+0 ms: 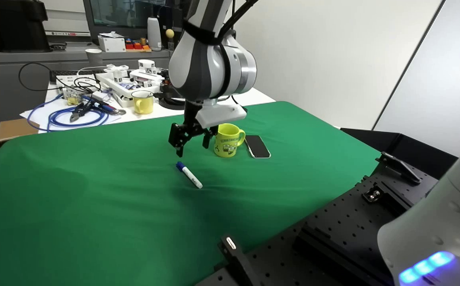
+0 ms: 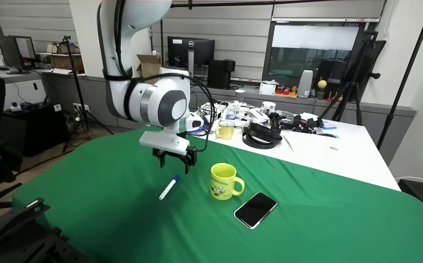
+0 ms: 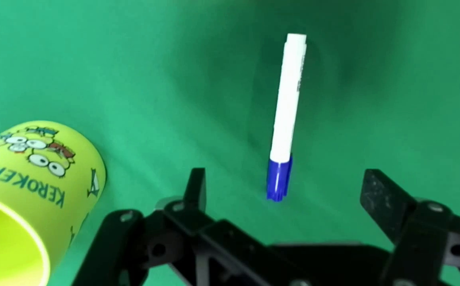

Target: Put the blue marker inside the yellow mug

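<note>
The blue marker (image 1: 190,175) lies flat on the green cloth, with a white barrel and a blue cap. It shows in both exterior views (image 2: 168,188) and in the wrist view (image 3: 287,103), where its cap end points toward the jaws. The yellow mug (image 1: 226,143) stands upright beside it, with cartoon frogs and lettering on its side. It shows in both exterior views (image 2: 221,182) and at the wrist view's left edge (image 3: 55,159), partly cut off. My gripper (image 1: 193,149) is open and empty above the cloth, near the cap end (image 2: 174,168). In the wrist view its fingers (image 3: 284,178) stand wide apart.
A dark phone (image 1: 258,147) lies beside the mug, on the handle side; it also shows in an exterior view (image 2: 256,210). Another yellow mug (image 2: 226,132) stands on the white table behind, among cables and tools. The black base plate (image 1: 333,222) borders the green cloth.
</note>
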Controlling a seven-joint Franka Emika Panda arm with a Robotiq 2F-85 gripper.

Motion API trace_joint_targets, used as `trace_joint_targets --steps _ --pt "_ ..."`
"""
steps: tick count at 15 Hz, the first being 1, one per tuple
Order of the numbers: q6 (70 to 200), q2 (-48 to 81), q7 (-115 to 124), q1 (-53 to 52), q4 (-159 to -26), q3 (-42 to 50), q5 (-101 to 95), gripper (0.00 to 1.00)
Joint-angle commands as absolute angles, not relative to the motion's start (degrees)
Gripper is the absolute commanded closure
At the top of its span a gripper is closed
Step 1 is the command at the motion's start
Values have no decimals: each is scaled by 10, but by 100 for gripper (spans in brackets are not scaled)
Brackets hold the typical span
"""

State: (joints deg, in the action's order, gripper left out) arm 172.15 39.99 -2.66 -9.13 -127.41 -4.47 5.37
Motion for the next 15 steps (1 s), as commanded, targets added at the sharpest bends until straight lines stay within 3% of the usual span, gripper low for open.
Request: trace_joint_targets --steps 1,14,15 --pt "1741 432 7 -110 -1262 -36 40 0" --pt "1760 487 8 -136 -1234 -34 40 0" --pt "1761 489 7 -137 -1232 -33 39 25"
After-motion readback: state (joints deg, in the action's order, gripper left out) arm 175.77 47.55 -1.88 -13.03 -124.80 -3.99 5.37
